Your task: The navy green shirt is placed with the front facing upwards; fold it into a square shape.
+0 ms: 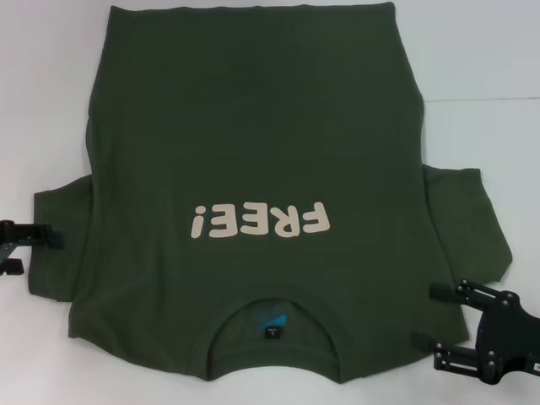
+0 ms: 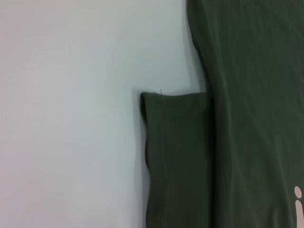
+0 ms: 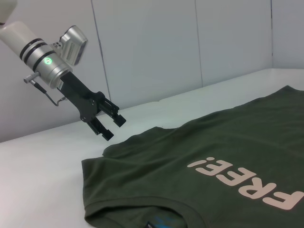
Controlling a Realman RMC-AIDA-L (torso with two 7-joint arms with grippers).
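The navy green shirt (image 1: pixel 253 160) is lying flat on the white worktop (image 1: pixel 481 76), front side up, filling most of the head view. Its ribbed collar (image 1: pixel 274 308) is sitting at the near edge, with a blue neck label (image 1: pixel 272 322) showing inside it. The hem is reaching toward the far edge. The cream "FREE!" print (image 1: pixel 260 221) is reading upside down from the robot's side. Both short sleeves are spreading outward, one to the left (image 1: pixel 55 245) and one to the right (image 1: pixel 468 219).

The left pincer (image 1: pixel 21 249) is hovering at the left edge of the scene, just beside the left sleeve. In the right wrist view this left pincer (image 3: pixel 110 126) is hanging above the worktop with its black fingers parted and nothing between them, clear of the cloth. The left wrist view is looking straight down on the left sleeve (image 2: pixel 178 156) lying flat against the shirt body, with bare worktop (image 2: pixel 71 118) beside it.

The right pincer (image 1: pixel 439 321) is standing at the near right, by the right shoulder of the shirt. Its two black fingers are spread apart, one above the other in the head view, holding nothing. Whether the finger tips are touching the cloth cannot be determined.
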